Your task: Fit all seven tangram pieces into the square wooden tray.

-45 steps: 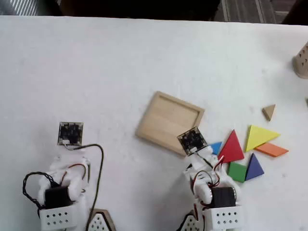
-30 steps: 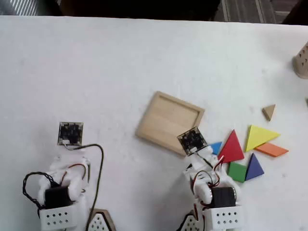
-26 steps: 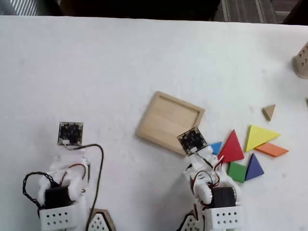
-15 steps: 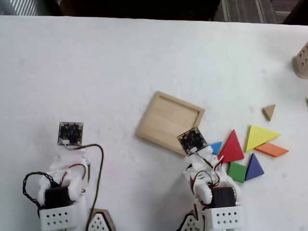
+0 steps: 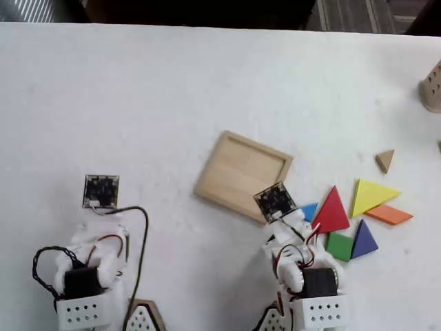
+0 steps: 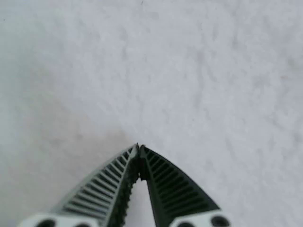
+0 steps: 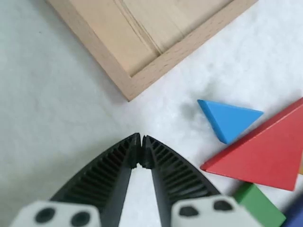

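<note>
since nothing has moved, left pincer (image 6: pixel 138 151) and right pincer (image 7: pixel 142 142) stay clenched, empty; tray (image 5: pixel 211 163) unfilled, tangram pieces (image 5: pixel 332 212) waiting outside.

The square wooden tray (image 5: pixel 241 169) lies askew on the white tabletop (image 5: pixel 138 96). To its right cluster a light blue triangle (image 5: pixel 310 209), red triangle (image 5: pixel 332 213), yellow triangle (image 5: pixel 371 195), orange parallelogram (image 5: pixel 388 214), green square (image 5: pixel 339 246) and dark blue triangle (image 5: pixel 364 241). A tan triangle (image 5: pixel 385 160) sits apart, farther back.
</note>
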You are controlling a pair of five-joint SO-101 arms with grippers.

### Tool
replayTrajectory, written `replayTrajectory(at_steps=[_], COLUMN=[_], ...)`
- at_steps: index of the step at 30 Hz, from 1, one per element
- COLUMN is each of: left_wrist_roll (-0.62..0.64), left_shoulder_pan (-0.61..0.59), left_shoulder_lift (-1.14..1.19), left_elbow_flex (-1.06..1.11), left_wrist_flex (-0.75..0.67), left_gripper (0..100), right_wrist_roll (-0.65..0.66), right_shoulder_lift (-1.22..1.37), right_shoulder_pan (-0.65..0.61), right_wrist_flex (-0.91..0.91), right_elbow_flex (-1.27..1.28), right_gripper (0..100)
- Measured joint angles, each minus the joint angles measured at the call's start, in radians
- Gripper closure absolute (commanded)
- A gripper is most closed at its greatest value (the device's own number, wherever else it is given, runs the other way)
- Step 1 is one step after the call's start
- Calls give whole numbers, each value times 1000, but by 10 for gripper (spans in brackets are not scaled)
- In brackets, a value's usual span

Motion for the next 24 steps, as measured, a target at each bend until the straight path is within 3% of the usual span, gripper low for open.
replayTrajectory(at_steps=[7, 10, 14, 17, 24], left_wrist_roll=[0, 0, -8, -86, -101], left_shoulder_pan=[0, 0, 0, 26, 54], left_shoulder_lift=[0, 0, 0, 0, 3], left_elbow_flex=[-2, -12, -18, -40, -201], left_wrist_flex=[-8, -77, -195, -215, -186], left_gripper=[976, 974, 871, 775, 832], right_wrist_roll=[2, 2, 2, 2, 2], right_shoulder_lift=[0, 0, 0, 0, 0], right_shoulder_pan=[9, 100, 193, 215, 216], right_wrist_flex=[0, 0, 0, 0, 0], right_elbow_flex=[0, 0, 0, -6, -8], right_gripper=[978, 978, 981, 981, 981])
